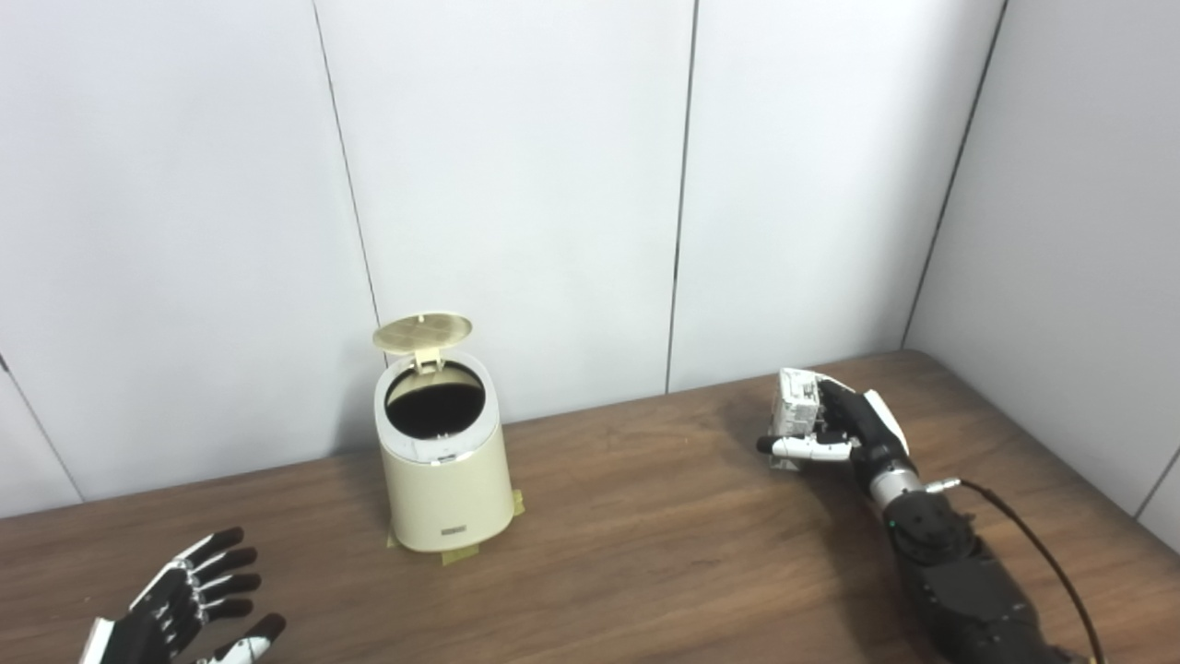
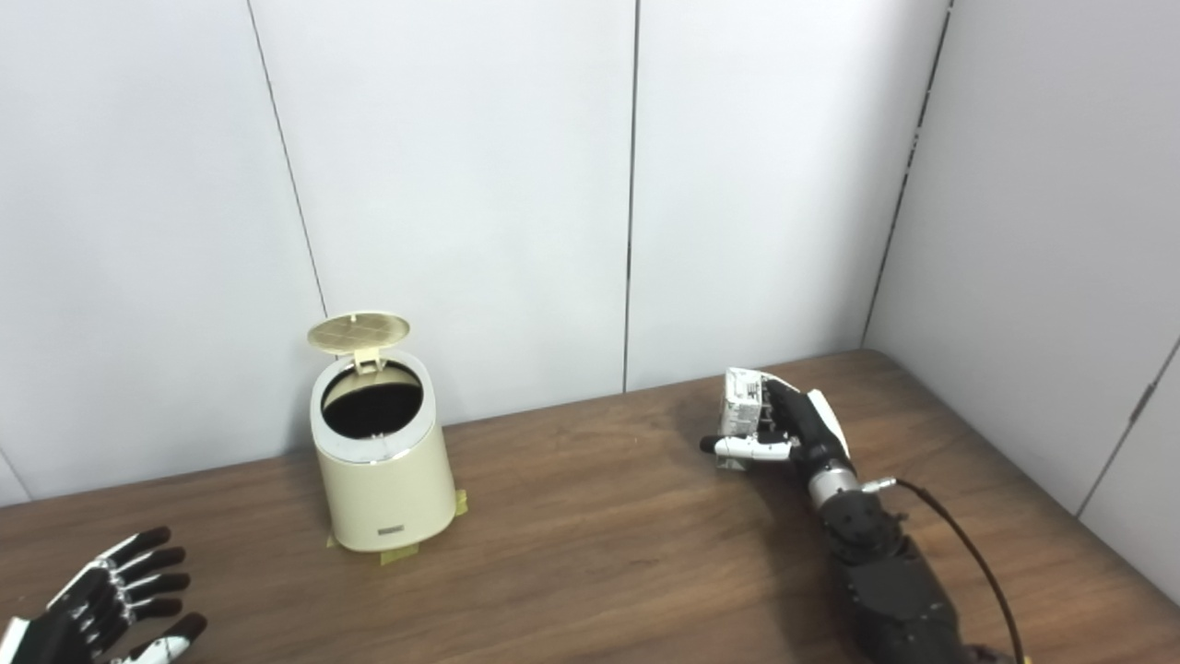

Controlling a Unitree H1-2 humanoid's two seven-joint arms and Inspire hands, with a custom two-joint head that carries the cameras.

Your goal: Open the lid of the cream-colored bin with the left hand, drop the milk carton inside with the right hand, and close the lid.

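- Left hand (image 1: 189,604), nearest, cut off at the frame's bottom corner, fingers spread, holding nothing.
- Cream-colored bin (image 1: 447,480) on the table (image 1: 645,553); lid (image 1: 422,333) raised; front label unreadable.
- Right hand (image 1: 843,429) clasps the milk carton (image 1: 795,406); print illegible.

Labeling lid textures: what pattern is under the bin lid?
A raised grid on cream-tan lid; clearest in the left eye view.
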